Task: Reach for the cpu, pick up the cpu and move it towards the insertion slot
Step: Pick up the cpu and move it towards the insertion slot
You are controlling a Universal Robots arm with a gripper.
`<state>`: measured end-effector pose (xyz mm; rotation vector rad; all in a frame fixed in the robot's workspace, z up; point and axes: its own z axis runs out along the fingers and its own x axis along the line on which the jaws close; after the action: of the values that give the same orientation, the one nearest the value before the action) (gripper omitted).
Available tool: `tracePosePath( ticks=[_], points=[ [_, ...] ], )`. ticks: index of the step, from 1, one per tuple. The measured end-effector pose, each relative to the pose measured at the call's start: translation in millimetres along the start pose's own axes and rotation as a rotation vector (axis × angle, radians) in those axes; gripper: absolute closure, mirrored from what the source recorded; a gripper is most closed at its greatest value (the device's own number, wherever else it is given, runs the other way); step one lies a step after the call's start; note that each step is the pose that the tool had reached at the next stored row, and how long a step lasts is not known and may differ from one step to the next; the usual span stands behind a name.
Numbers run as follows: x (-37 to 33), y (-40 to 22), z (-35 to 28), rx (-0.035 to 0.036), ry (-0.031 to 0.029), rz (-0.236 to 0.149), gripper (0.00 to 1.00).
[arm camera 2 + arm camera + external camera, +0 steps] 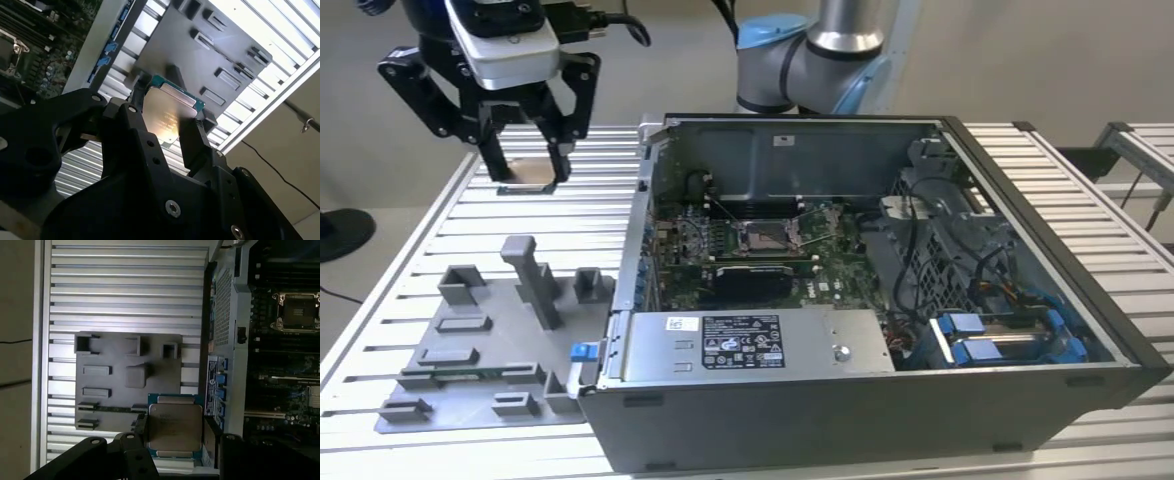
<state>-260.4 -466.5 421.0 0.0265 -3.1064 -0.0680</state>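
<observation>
My gripper hangs above the slatted table at the exterior view's far left, well outside the computer case, and is shut on the cpu. In both wrist views the cpu lies flat between the black fingers, its pale silvery face showing with a thin green rim. The insertion slot is a silver-framed square socket with a dark centre on the green board inside the case, to the exterior view's right of the gripper. The first wrist view shows the insertion slot too, some way from the chip.
A grey fixture plate with upright blocks lies on the slatted aluminium table, below and nearer than the gripper. The open computer case has a tall wall between gripper and board. The arm's base stands behind the case.
</observation>
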Motion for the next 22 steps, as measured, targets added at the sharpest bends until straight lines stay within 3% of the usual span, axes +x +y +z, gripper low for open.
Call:
tracePosePath(
  ticks=[3, 11, 19, 22],
  points=[
    [-12.8, -0.2, -0.5, 0.0001, 0.0003, 0.0, 1.0],
    [-36.0, -0.6, -1.3, 0.0001, 0.0003, 0.0, 1.0],
    [-41.1, -0.7, -1.4, 0.0, 0.0002, 0.0, 1.0],
    [-50.9, -0.8, -1.8, 0.0, 0.0002, 0.0, 1.0]
  ],
)
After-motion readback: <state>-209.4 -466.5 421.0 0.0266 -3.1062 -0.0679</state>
